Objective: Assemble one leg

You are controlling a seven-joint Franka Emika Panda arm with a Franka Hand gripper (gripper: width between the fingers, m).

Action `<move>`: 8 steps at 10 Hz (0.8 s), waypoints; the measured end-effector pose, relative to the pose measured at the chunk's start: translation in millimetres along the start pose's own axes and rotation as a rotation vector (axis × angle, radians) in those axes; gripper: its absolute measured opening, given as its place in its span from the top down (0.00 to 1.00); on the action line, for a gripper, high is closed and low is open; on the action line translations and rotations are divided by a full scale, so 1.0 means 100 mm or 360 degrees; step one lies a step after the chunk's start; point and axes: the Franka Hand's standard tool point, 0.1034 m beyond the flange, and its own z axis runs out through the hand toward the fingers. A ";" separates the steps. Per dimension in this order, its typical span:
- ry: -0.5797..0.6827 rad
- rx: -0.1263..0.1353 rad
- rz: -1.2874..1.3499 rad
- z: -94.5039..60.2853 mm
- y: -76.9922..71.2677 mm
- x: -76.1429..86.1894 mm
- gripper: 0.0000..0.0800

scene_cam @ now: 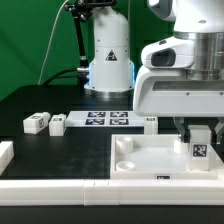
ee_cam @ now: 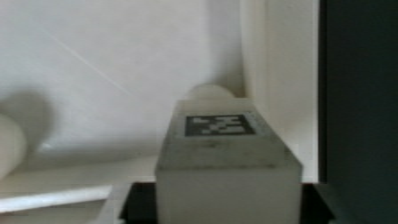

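I see the leg (scene_cam: 198, 143) standing upright over the large white panel (scene_cam: 150, 160), near the panel's corner on the exterior view's right. Its marker tag faces the camera in the exterior view. The gripper (scene_cam: 198, 130) is clamped on the leg: one dark finger sits on each side of the block, and the upper part of the leg is held between them. In the wrist view, the same leg (ee_cam: 222, 150) fills the middle of the picture, its tag turned up toward the camera, and a rounded white part shows just behind its far end. I cannot tell from either view if the leg's lower end already touches the panel or is just above it.

The panel lies flat on the black table (scene_cam: 60, 150) and has a raised rim and a round socket (scene_cam: 124, 143) in its corner on the exterior view's left. Behind the panel, touching the table, lies the marker board (scene_cam: 108, 120). Further from the panel, beyond the marker board's end on the exterior view's left, two other legs (scene_cam: 47, 123) lie close together on the table. A white block (scene_cam: 5, 156) sits well apart from the panel at the exterior view's left edge.
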 end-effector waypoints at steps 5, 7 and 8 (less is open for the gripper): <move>0.0001 0.0029 0.0884 0.00 0.02 0.01 0.64; 0.0001 0.0027 0.1168 0.00 0.02 0.01 0.64; -0.0002 0.0030 0.1223 0.00 0.03 0.01 0.64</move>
